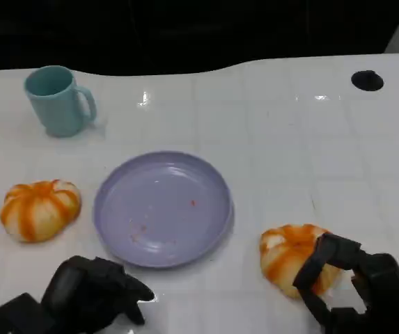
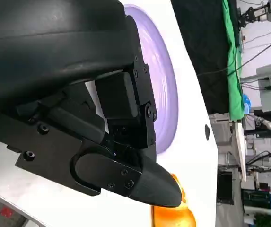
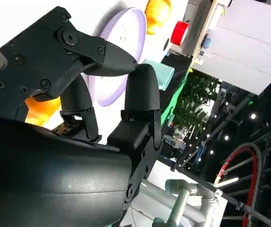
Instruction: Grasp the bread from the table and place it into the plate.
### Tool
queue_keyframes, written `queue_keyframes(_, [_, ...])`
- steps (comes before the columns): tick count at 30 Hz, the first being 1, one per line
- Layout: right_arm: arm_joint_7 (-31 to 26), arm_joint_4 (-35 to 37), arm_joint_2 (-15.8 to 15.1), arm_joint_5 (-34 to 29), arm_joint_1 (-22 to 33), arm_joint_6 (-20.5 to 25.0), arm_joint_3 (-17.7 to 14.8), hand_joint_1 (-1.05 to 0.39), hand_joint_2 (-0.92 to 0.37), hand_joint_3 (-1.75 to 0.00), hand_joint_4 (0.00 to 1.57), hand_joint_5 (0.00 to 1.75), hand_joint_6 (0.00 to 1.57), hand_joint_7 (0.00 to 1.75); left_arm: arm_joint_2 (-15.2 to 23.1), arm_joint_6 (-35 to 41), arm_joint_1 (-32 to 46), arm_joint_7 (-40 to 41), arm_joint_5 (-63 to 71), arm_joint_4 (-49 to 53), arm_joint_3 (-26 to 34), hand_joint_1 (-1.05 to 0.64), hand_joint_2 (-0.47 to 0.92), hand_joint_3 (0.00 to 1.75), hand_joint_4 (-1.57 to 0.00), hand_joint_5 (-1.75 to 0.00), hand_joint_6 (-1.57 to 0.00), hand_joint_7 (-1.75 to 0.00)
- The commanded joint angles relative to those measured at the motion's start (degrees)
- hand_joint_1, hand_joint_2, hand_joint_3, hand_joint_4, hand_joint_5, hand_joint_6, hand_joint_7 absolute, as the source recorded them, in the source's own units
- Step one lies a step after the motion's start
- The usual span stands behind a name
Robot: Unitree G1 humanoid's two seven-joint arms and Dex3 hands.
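Two orange-striped bread rolls lie on the white table. One bread (image 1: 39, 209) lies left of the purple plate (image 1: 163, 207); the other bread (image 1: 290, 254) lies right of it. My right hand (image 1: 356, 289) is at the right roll's near right side, with the fingers held above it; the roll rests on the table. In the right wrist view that bread (image 3: 43, 109) shows beside the closed fingers of the right hand (image 3: 78, 71), with the plate (image 3: 121, 42) beyond. My left hand (image 1: 81, 296) rests near the table's front edge, fingers curled in and holding nothing.
A teal mug (image 1: 60, 101) stands at the back left, behind the left roll. A small black round hole (image 1: 367, 81) marks the table's far right. The table's dark far edge runs along the top.
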Motion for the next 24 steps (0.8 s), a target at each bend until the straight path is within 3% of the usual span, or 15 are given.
queue_keyframes(1, [0.18, -2.75, -1.74, -1.05, 0.41, 2.07, -0.31, -0.29, -0.47, -1.02, 0.66, 1.46, 0.70, 1.09, 0.96, -0.30, 0.19, 0.22, -0.01, 0.07, 0.30, -1.05, 0.92, 0.10, -1.29, -1.04, -1.53, -0.31])
queue_keyframes(5, [-0.92, -6.97, -3.47, -6.66, 1.02, 4.28, -0.68, -0.34, -0.57, -0.85, 0.56, 1.27, 0.60, 0.93, 0.81, -0.12, 0.13, -0.64, -0.74, 0.18, 0.44, -1.05, 0.92, 0.09, -1.29, -1.04, -1.53, -0.30])
queue_keyframes(9, [-3.26, -14.70, -5.91, -15.63, 1.97, 9.12, -1.70, -0.45, -0.78, -0.43, 0.40, 0.93, 0.45, 0.64, 0.97, -0.19, 0.10, -0.10, -0.23, 0.22, 0.35, -1.05, 0.92, 0.09, -1.29, -1.04, -1.53, -0.31])
queue_keyframes(12, [-1.76, -21.15, -8.34, -17.99, 3.23, 14.89, -1.54, -0.47, -0.89, -0.18, 0.26, 0.81, 0.38, 0.43, 0.94, -0.05, 0.15, 0.01, -0.16, 0.00, 0.33, -1.05, 0.92, 0.10, -1.29, -1.04, -1.53, -0.31])
queue_keyframes(16, [0.36, -29.53, -11.98, -22.30, 4.49, 22.37, -1.35, -0.52, -0.92, -0.13, 0.15, 0.50, 0.29, 0.16, 0.77, 0.76, 0.14, -0.29, -0.63, -0.22, 0.43, -1.05, 0.92, 0.08, -1.30, -1.04, -1.54, -0.31])
queue_keyframes(24, [2.70, -41.50, -17.35, -32.50, 5.11, 32.26, -0.37, -0.57, -0.92, -0.03, 0.06, 0.31, 0.25, 0.02, 0.75, 0.44, -0.09, -0.33, -0.43, 0.03, 0.34, -1.05, 0.92, 0.08, -1.30, -1.04, -1.53, -0.31])
